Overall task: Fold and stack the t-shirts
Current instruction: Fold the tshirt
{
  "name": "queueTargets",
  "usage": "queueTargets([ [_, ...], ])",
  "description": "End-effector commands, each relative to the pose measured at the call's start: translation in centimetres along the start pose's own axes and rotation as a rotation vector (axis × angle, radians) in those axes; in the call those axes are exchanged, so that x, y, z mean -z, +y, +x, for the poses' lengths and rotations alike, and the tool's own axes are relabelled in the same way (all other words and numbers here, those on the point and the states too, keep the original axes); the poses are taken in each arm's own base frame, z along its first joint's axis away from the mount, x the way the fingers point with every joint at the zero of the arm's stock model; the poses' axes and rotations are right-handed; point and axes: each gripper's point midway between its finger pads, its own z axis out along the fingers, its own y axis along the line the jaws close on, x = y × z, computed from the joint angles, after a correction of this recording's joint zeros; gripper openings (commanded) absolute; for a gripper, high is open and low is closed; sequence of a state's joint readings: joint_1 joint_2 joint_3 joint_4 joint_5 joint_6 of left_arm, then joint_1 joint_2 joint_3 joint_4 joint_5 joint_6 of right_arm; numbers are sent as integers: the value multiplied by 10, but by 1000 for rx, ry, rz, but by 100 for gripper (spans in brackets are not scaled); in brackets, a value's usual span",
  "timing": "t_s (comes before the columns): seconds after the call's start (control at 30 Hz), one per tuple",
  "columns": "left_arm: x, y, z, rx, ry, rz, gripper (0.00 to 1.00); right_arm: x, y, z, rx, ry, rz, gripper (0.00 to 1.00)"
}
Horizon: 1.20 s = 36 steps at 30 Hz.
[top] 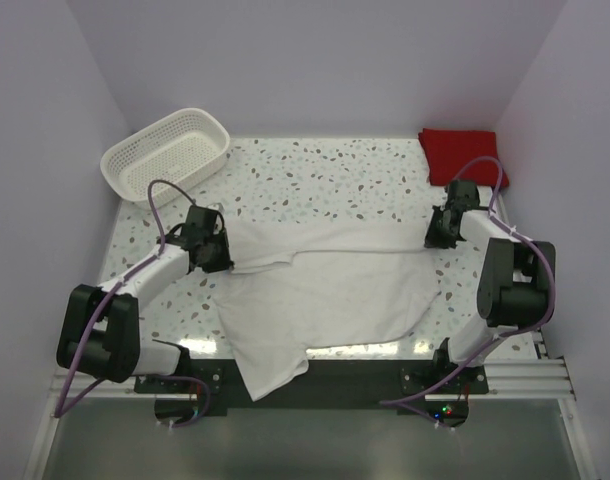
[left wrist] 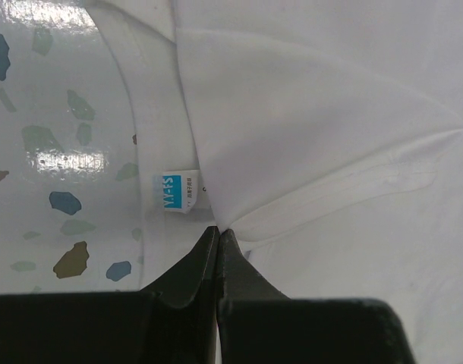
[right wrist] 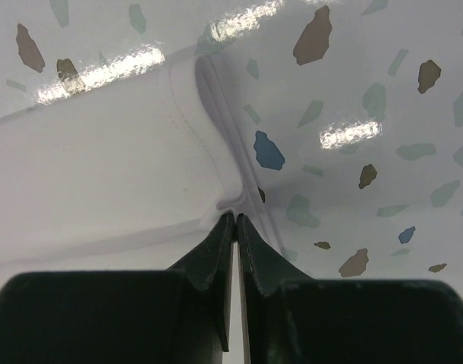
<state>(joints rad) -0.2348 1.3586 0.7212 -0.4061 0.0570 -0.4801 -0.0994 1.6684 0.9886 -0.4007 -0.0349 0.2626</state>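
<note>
The white t-shirt (top: pixel 325 290) lies spread across the middle of the speckled table, one part hanging over the near edge. My left gripper (top: pixel 223 255) is shut on its left edge; in the left wrist view (left wrist: pixel 218 231) the jaws pinch a fold of white cloth (left wrist: pixel 307 136) next to the blue neck label (left wrist: pixel 174 193). My right gripper (top: pixel 432 238) is shut on its right edge; in the right wrist view (right wrist: pixel 236 220) the jaws pinch the hemmed edge (right wrist: pixel 125 167). The red t-shirt (top: pixel 460 152) lies folded at the far right corner.
A white lattice basket (top: pixel 167 152) stands at the far left corner. Purple walls close the table at the left, back and right. The near table edge (top: pixel 365 350) runs just under the shirt.
</note>
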Motion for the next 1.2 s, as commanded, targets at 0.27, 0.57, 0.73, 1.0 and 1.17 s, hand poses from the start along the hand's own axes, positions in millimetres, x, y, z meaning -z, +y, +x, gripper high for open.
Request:
queueTargets([
  [0.27, 6, -11, -9, 29, -20, 50, 0, 16, 2, -19, -23, -67, 5, 50],
  [0.57, 30, -13, -1, 42, -36, 81, 36, 71, 20, -15, -11, -127, -11, 68],
  [0.73, 52, -16, -7, 31, -110, 108, 64, 84, 53, 33, 69, -45, -72, 69],
  [1.0, 82, -8, -54, -30, -382, 63, 94, 90, 56, 107, 154, 89, -12, 69],
  [1.17, 81, -7, -64, -58, -443, 58, 91, 93, 50, 121, 139, 119, 36, 68],
])
